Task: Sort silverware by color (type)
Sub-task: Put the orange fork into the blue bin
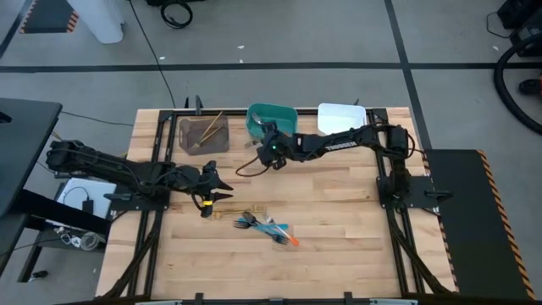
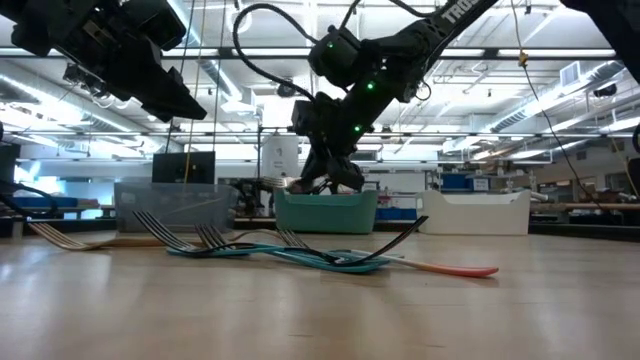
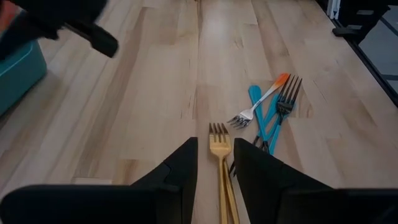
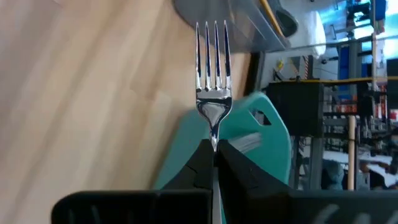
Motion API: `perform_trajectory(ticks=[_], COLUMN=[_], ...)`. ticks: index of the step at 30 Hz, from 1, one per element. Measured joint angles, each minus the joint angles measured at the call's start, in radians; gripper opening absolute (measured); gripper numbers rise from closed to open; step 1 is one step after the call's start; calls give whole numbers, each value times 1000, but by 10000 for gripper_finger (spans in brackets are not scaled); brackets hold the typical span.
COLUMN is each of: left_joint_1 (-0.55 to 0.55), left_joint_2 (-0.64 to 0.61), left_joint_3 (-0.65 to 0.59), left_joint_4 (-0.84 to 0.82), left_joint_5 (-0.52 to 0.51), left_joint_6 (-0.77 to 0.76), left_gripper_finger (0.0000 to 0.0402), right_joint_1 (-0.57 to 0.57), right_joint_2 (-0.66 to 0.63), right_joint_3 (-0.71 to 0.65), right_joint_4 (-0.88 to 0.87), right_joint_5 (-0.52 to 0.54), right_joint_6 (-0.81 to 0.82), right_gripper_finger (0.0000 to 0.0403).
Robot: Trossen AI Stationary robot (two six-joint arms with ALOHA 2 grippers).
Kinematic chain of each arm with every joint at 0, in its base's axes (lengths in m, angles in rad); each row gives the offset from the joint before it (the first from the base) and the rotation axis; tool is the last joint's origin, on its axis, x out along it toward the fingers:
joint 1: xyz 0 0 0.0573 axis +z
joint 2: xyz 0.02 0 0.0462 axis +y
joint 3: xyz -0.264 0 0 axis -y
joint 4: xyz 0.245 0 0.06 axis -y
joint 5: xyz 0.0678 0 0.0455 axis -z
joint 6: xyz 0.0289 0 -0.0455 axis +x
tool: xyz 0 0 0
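Observation:
My right gripper (image 4: 214,146) is shut on a silver fork (image 4: 213,74), in the air by the near side of the teal bin (image 1: 273,114). My left gripper (image 1: 224,190) hovers open at the table's left. A gold fork (image 3: 219,146) lies on the wood beneath it and shows between its fingers without filling the gap. A pile of silverware (image 1: 267,227) lies at the near middle: blue-handled forks, one orange-handled fork (image 3: 264,99) and a dark fork (image 3: 287,93), crossing one another. My right gripper pinches the silver fork's narrow neck (image 4: 214,127), just behind the tines, between its two fingertips. The fork sticks out ahead along the fingers, tines foremost, lifted clear of the table. The fingers hide only part of its handle.
A grey bin (image 1: 203,135) with gold pieces stands at the far left, next to the teal bin. A white bin (image 1: 341,114) stands at the far right. Bare wood lies between the bins and the pile.

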Motion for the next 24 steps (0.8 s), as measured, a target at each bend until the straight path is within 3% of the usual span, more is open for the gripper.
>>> perform_trajectory(ticks=[13, 24], left_joint_1=[0, 0], left_joint_2=[0, 0], left_joint_3=[0, 0], left_joint_4=[0, 1], left_joint_5=[0, 0], left_joint_6=[0, 7], left_gripper_finger=[112, 112], right_joint_1=[-114, -189], right_joint_2=[-13, 35], right_joint_3=[0, 0], right_joint_4=[38, 151], right_joint_5=[-34, -131], right_joint_6=[-6, -23], right_gripper_finger=[12, 12])
